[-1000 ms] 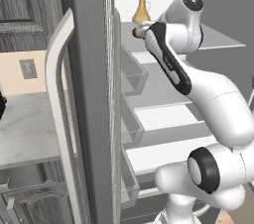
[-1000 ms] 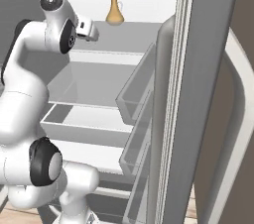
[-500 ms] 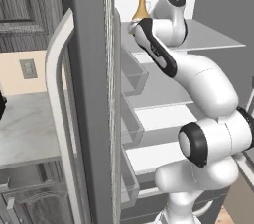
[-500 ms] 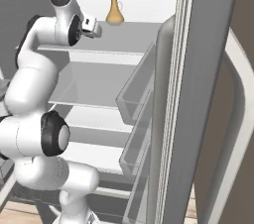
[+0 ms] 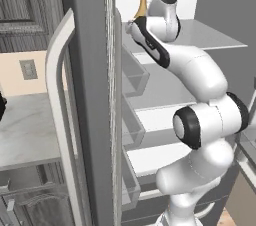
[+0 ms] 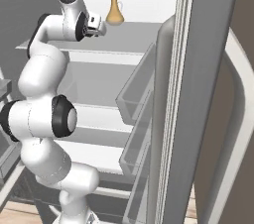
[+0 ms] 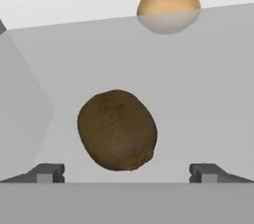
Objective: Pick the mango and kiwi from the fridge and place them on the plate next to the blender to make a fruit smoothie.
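Left base view: the fridge (image 5: 90, 95) stands open, its grey-steel door edge and long pale curved handle toward the camera, clear door bins and grey shelves inside. The white arm reaches up to the top shelf; the hand lies at that shelf's near edge, just below and in front of a tan bottle (image 5: 142, 2). No writing can be read.

Right base view: the gripper (image 6: 99, 27) is held level at the top shelf, pointing inward toward the bottle (image 6: 114, 7), which stands just beyond it and slightly to its side. The fingers are too small here to tell their spacing.

Hand view: the kiwi (image 7: 117, 130) lies on the grey shelf directly ahead of the hand, centred between the two fingertips (image 7: 47, 172). It is a dull brown-olive oval with a faintly mottled skin, resting slightly tilted. The fingertips are spread wide, well apart from the fruit on either side, grasping nothing. The bottle's rounded amber base (image 7: 168, 2) stands farther ahead. No label or brand is visible.
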Controlling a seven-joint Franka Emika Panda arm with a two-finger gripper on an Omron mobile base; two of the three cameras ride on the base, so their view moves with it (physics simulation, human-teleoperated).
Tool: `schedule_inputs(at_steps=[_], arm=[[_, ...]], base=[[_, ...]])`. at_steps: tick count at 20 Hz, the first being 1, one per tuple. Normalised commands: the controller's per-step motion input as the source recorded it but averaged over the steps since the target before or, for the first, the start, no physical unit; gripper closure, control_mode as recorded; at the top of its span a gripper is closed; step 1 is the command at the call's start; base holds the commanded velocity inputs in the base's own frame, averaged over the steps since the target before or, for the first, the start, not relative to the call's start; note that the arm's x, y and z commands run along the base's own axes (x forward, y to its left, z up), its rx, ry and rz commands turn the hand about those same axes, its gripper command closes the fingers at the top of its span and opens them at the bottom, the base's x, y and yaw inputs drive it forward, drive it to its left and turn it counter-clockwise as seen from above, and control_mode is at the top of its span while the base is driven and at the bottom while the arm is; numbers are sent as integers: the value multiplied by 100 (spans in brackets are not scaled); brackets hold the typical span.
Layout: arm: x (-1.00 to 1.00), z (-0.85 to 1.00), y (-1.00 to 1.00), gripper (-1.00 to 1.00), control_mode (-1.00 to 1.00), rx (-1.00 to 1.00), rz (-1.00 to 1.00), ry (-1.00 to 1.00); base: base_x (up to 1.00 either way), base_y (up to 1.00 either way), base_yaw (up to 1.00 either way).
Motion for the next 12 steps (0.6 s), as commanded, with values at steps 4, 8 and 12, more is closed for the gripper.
schedule_inputs(at_steps=[4,8,12], arm=[[34,-15,9,-100,-100,-4,0,0],[27,-19,15,-100,-100,-5,0,0],[11,-30,15,100,-100,-6,0,0]], base=[[0,0,0],[0,0,0],[0,0,0]])
